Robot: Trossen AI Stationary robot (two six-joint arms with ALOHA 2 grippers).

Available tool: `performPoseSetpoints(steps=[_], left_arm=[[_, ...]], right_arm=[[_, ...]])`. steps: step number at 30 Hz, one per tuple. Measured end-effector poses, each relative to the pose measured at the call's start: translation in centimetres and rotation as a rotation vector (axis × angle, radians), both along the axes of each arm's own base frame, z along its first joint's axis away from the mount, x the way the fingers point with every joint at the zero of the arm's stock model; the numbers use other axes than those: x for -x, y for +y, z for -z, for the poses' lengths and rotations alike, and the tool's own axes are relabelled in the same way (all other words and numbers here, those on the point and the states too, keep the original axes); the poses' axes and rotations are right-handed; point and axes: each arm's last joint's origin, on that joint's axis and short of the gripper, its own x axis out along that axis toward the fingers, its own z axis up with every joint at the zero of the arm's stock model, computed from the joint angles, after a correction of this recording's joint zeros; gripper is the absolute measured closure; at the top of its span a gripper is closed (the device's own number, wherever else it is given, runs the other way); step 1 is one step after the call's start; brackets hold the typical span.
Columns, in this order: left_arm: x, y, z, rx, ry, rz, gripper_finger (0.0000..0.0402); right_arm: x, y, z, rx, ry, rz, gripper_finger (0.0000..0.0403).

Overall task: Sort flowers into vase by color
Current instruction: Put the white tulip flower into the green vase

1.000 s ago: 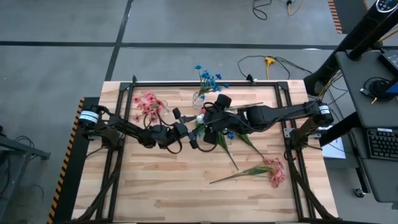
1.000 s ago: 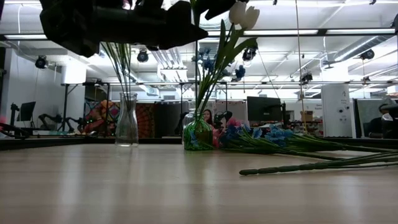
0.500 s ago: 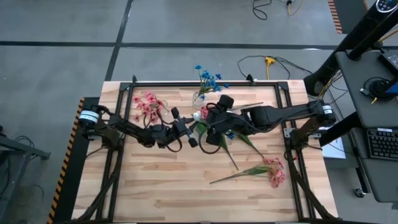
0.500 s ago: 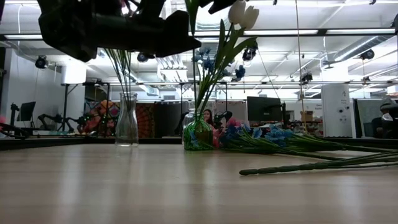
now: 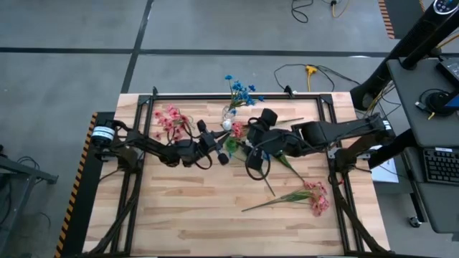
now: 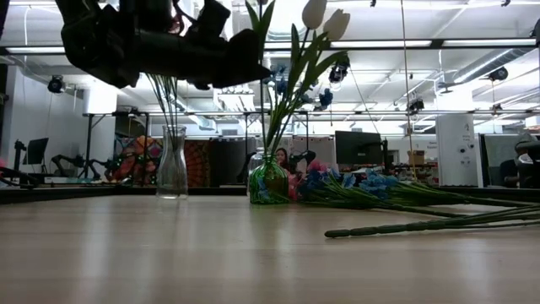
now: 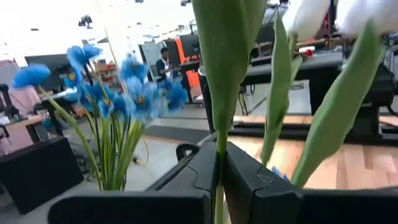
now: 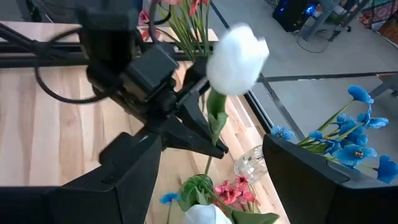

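Here the left tool (image 7: pixel 219 180) was clamped on one white tulip stem (image 7: pixel 219 155) above the worktop (image 5: pixel 186 208); the right tool (image 8: pixel 205 174) stood open beside it. Two vases: pink sprigs (image 5: pixel 168 118), blue sprigs (image 5: pixel 240 91).

Robotics lab: test rigs (image 6: pixel 114 139), monitors (image 6: pixel 359 148).

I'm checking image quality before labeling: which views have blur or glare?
Right wrist view: the white flower is smeared. Left wrist view: close stem soft, background washed out. Low view: left gripper silhouetted against bright ceiling lights. High view: evenly lit.
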Motion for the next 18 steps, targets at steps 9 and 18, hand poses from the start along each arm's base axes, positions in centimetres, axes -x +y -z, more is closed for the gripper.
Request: performPoseSetpoints(steps=[9, 18], left_arm=[[-0.1, 0.2, 0.7, 0.039, 0.052, 0.003, 0.0401], [-0.1, 0.3, 1.4, 0.073, 0.084, 0.001, 0.0401]], right_arm=[[0.0, 0.0, 0.1, 0.000, 0.002, -0.001, 0.0129], [0.0, 0.2, 0.1, -0.004, 0.000, -0.002, 0.0129]])
